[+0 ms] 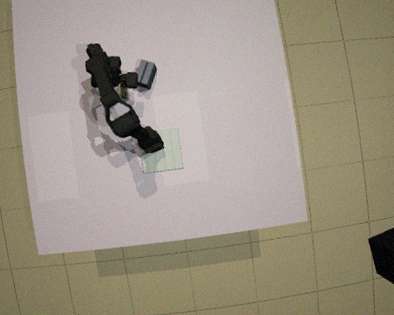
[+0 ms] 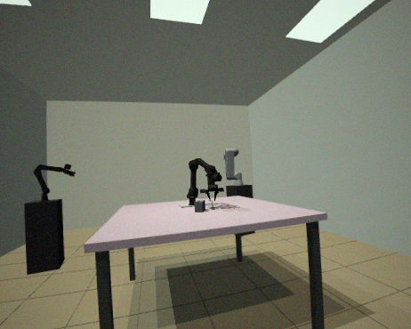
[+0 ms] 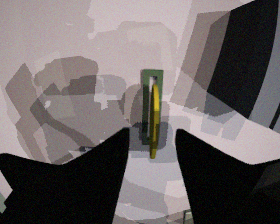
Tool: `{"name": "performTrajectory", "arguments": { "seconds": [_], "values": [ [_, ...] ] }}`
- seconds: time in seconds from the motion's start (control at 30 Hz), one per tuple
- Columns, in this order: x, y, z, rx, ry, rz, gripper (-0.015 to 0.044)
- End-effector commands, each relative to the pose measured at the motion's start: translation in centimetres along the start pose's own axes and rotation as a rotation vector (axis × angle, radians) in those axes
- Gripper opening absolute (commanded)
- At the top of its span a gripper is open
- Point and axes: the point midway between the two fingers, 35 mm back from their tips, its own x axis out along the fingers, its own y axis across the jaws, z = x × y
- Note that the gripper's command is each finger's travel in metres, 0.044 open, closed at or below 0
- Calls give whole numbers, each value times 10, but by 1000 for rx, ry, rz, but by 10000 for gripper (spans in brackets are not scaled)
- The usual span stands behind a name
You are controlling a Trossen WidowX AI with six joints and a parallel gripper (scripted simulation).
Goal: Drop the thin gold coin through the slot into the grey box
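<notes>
Robot lab, pedestal-mounted arms [image 2: 49, 171], table [image 2: 187, 224]

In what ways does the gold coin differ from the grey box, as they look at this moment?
The gold coin is a thin yellow disc; the grey box is a blocky, closed shape.
The coin stands on its edge in a dark-green holder; the box rests flat on the table.
The coin lies under the partly open, empty gripper; the box sits off to one side.
Both are on the same table, close together.
</notes>
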Motion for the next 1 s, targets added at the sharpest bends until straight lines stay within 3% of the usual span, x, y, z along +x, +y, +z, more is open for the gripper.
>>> {"name": "performTrajectory", "arguments": {
  "seconds": [0.0,0.9,0.97],
  "values": [
    [8,-1,0,5,2,-7,161],
    [49,-2,-3,5,2,-7,161],
    [49,-2,-3,5,2,-7,108]
  ]
}}
